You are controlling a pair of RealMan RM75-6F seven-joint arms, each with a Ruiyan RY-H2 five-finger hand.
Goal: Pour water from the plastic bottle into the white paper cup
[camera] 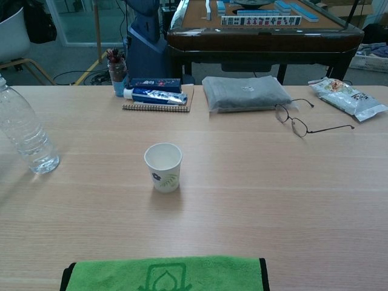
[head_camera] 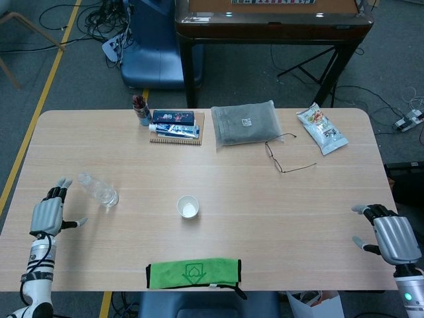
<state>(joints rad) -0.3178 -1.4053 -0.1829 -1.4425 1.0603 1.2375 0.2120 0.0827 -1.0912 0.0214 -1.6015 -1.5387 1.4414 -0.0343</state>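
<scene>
No legible text was present in either view. The white paper cup (camera: 163, 167) bore a leaf motif without lettering. The green cloth (camera: 163, 274) carried an outlined emblem, not a word. Printing on the blue boxes (camera: 155, 90) and snack packet (camera: 347, 97) was too small to read.

Light wood table (head_camera: 318, 212) stands on grey floor (head_camera: 79, 73) marked with yellow tape lines (head_camera: 41, 99) at 10 o'clock, loose cables (head_camera: 79, 20) at 11, a dark mahjong table (head_camera: 271, 26) at 12, and a blue base (head_camera: 154, 59) beside it.
</scene>
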